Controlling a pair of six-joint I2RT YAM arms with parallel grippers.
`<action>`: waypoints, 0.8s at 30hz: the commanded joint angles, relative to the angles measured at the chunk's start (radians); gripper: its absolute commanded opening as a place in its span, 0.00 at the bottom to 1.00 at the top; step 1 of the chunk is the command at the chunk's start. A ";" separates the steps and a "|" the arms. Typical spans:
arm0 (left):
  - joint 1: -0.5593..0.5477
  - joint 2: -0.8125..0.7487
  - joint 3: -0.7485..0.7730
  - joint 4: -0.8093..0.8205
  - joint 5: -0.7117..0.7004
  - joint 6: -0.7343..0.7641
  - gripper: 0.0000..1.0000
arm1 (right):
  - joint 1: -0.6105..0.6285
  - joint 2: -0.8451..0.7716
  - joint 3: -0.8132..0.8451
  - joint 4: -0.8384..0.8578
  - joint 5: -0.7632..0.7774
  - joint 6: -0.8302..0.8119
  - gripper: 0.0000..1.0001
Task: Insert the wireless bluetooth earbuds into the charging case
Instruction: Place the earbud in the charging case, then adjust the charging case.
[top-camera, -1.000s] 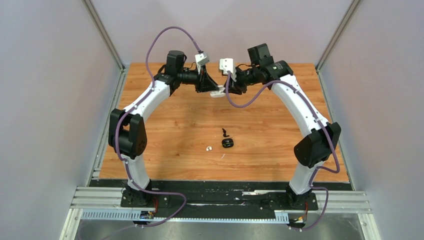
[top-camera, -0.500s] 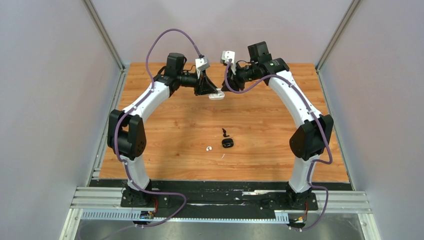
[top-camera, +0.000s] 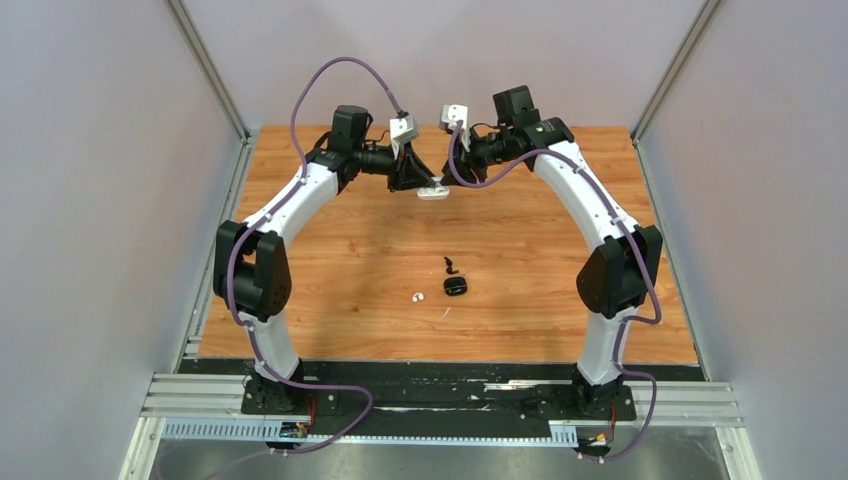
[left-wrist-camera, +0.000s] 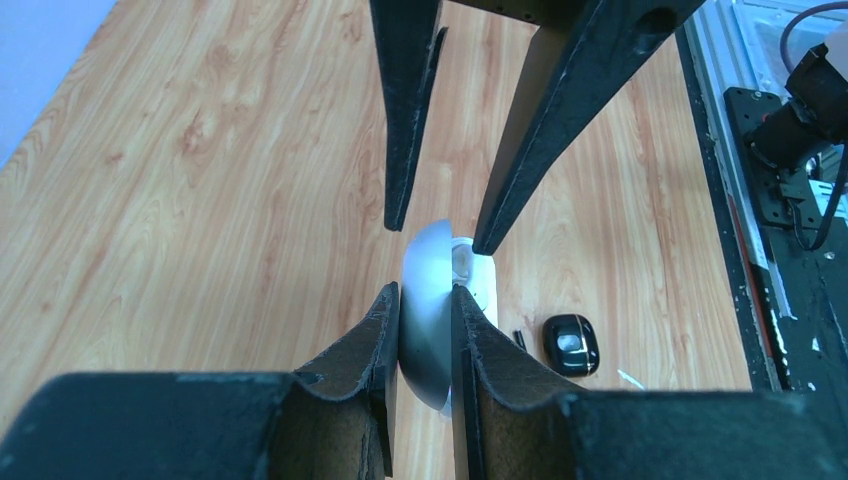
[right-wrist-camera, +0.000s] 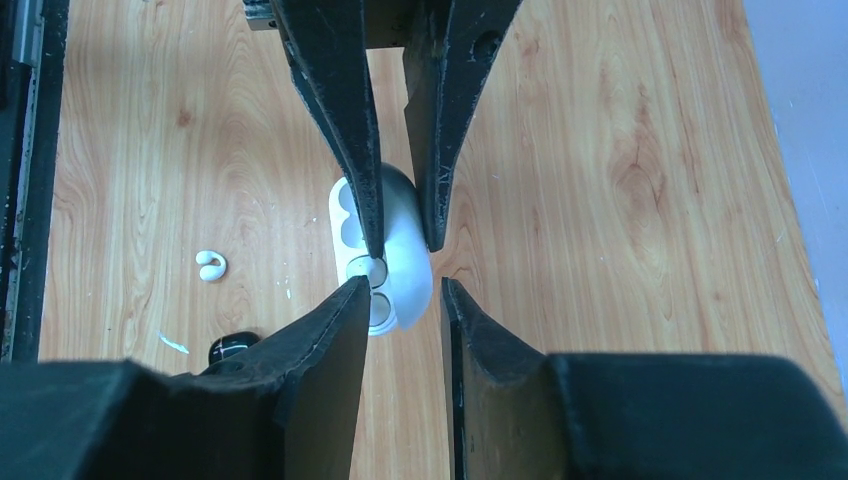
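Observation:
My left gripper is shut on the open white charging case and holds it above the far middle of the table. In the left wrist view, the left gripper pinches the case's domed lid. My right gripper is open and empty, at the case. In the right wrist view, the right gripper's open fingers sit on either side of the case. A white earbud and a black earbud lie on the table. The white earbud also shows in the right wrist view.
A small closed black case lies beside the black earbud; it also shows in the left wrist view. A thin white sliver lies near it. Grey walls close in the wooden table on the left, right and far sides.
My right gripper has stayed at the white case and moved only slightly. My left gripper has kept hold of the case and shifted only slightly.

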 joint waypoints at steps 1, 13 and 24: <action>-0.005 -0.064 0.009 0.011 0.035 0.046 0.00 | 0.003 0.018 0.016 0.027 -0.034 -0.017 0.33; -0.005 -0.072 0.001 0.021 0.031 0.061 0.00 | 0.003 0.041 0.014 0.026 -0.022 -0.008 0.29; -0.008 -0.079 -0.017 0.052 -0.044 0.015 0.17 | 0.003 0.025 -0.004 0.028 -0.024 -0.029 0.00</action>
